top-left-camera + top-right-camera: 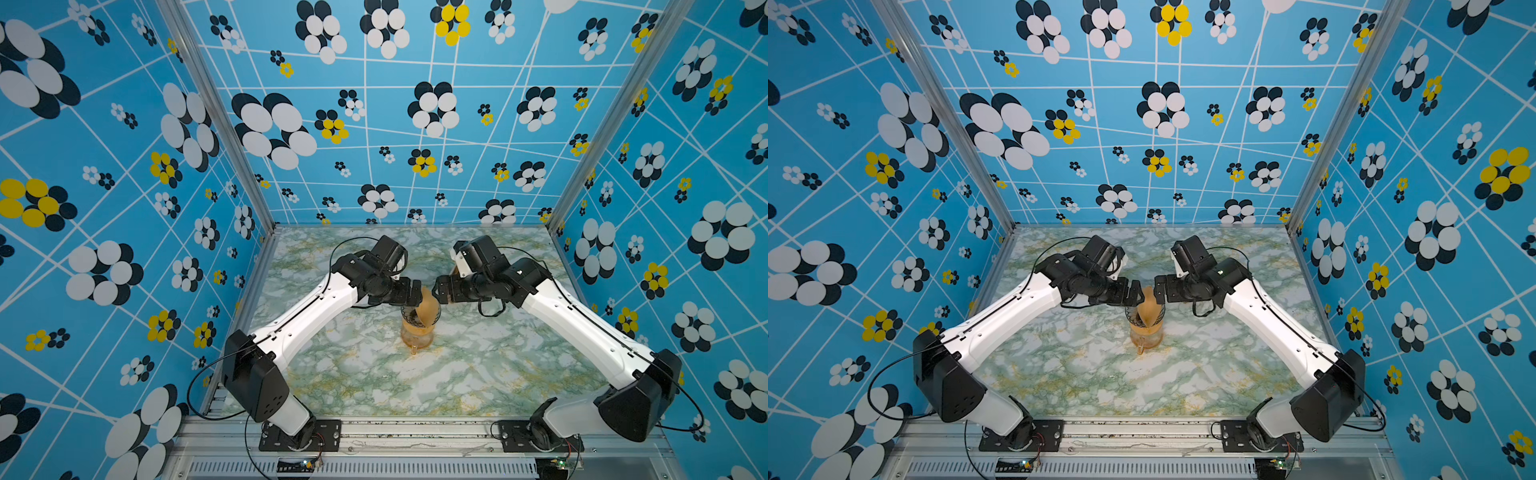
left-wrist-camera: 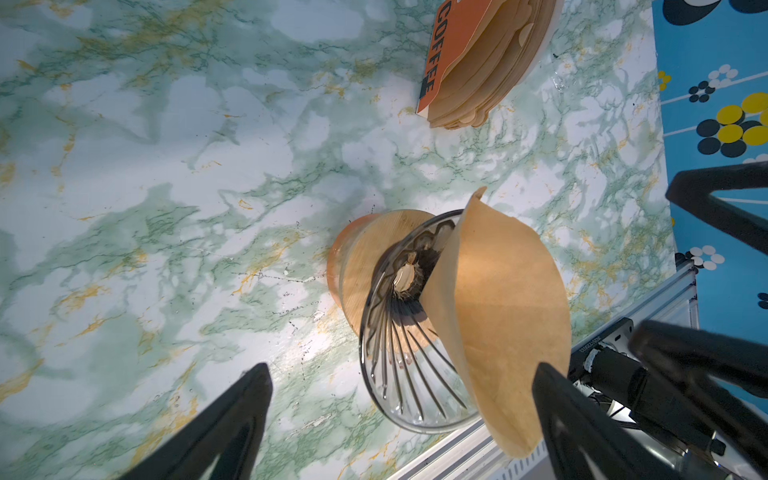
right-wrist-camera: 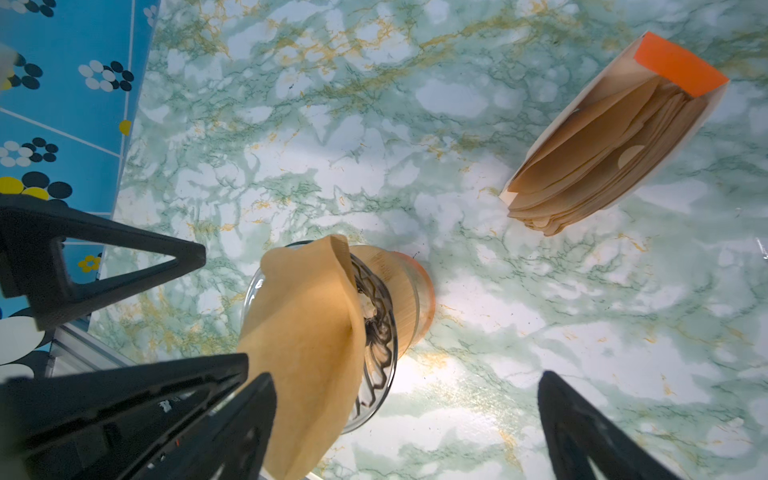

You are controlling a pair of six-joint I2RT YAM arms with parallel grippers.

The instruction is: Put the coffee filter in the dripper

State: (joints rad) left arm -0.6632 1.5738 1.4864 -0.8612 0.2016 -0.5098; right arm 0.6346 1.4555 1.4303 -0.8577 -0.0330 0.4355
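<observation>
Two tools face each other over the dripper in both top views. Your left tool (image 1: 417, 292) and right tool (image 1: 437, 293) hang just above its rim, one on each side, with jaws spread wide and gripping nothing. The dripper (image 1: 409, 319) sits on top of an amber carafe (image 1: 417, 340), which stands on the tabletop (image 1: 498, 374). The coffee filter (image 1: 429, 309) stands tilted inside the dripper, leaning to the right tool's side, with its upper edge above the rim.

From the left wrist you see the left tool (image 2: 401, 370) fully open, its fingers (image 2: 573, 424) straddling the dripper (image 2: 415, 399). The filter (image 2: 498, 311) has its point down near the dripper's bottom hole and lies against one wall, leaving the ribs of the other wall bare. Its edge passes just beside one finger, and you cannot tell whether they touch. Under the dripper is a wooden ring (image 2: 365, 266). A stack of filters (image 2: 490, 62) stands well apart from the dripper.

From the right wrist, the right tool (image 3: 405, 376) is equally wide open and empty. The filter (image 3: 307, 332) covers the near half of the dripper (image 3: 380, 345), and the stack of filters (image 3: 615, 141) lies well beyond it.
</observation>
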